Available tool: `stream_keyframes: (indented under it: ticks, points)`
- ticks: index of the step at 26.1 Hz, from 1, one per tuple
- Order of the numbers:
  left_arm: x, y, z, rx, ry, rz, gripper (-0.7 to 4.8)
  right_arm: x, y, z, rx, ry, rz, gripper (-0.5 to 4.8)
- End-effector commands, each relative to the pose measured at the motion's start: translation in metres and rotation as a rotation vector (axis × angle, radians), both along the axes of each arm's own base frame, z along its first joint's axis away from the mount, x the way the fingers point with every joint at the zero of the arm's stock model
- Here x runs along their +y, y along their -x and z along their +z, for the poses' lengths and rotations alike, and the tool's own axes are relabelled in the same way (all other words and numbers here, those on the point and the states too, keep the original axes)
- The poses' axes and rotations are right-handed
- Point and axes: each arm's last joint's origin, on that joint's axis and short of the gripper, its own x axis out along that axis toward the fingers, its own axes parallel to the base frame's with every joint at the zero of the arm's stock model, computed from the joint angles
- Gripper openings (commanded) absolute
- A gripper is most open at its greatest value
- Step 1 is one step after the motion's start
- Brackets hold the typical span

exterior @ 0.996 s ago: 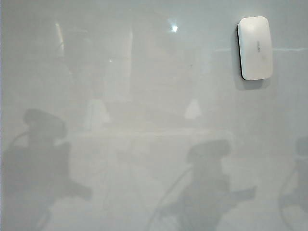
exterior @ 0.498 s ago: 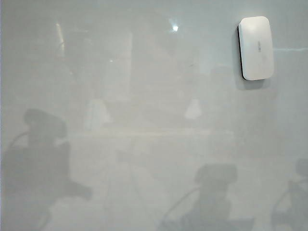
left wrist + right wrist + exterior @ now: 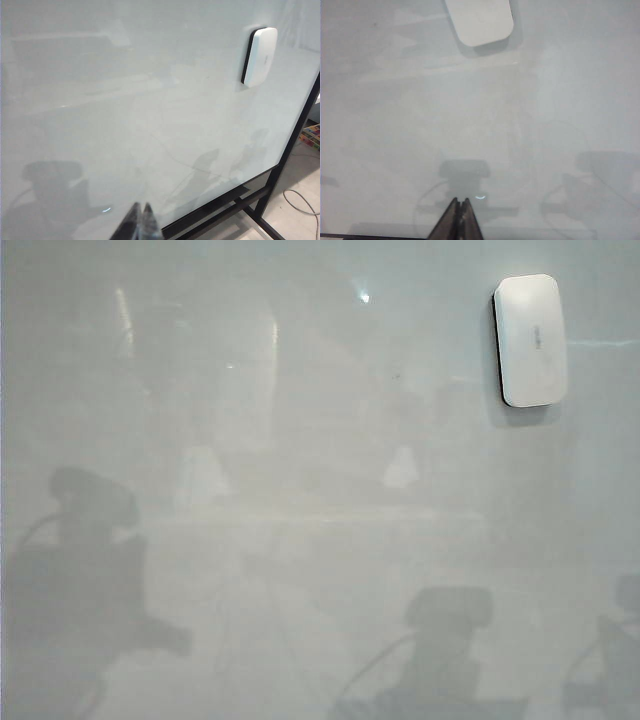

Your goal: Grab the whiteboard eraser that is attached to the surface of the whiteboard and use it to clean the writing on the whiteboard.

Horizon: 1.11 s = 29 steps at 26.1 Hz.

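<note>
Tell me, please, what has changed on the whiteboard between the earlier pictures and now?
The arm shadow at the lower right of the whiteboard has slid down and slightly right, toward the bottom edge. The eraser has stayed stuck at the upper right, untouched, and no writing shows. The left claw and right claw are shut, holding nothing; the left-hand shadow has not moved.

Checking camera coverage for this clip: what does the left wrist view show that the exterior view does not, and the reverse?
Only the left wrist view shows the left gripper, its jaws shut, apart from the board, plus the whiteboard's black frame, the floor with a cable and a colourful item beyond the edge.

Only the exterior view shows the whiteboard eraser's grey centre mark face-on, and the arms merely as shadows.

Both show the whiteboard eraser stuck to the whiteboard; no writing shows in either view.
</note>
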Motion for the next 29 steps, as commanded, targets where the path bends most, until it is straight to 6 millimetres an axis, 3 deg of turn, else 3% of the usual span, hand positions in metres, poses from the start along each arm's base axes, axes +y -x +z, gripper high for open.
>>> stream_keyframes:
  ticks: [1, 7, 29]
  points:
    - [0.000, 0.000, 0.002, -0.015, -0.001, -0.004, -0.05, -0.003, 0.000, -0.001, 0.018, 0.014, -0.036, -0.01]
    - [0.000, 0.000, 0.002, -0.015, -0.001, -0.004, -0.05, -0.014, -0.002, -0.007, 0.069, 0.162, -0.138, -0.01]
    - [0.000, 0.000, 0.002, -0.015, -0.001, -0.004, -0.05, -0.018, -0.002, -0.005, 0.054, 0.157, -0.177, -0.01]
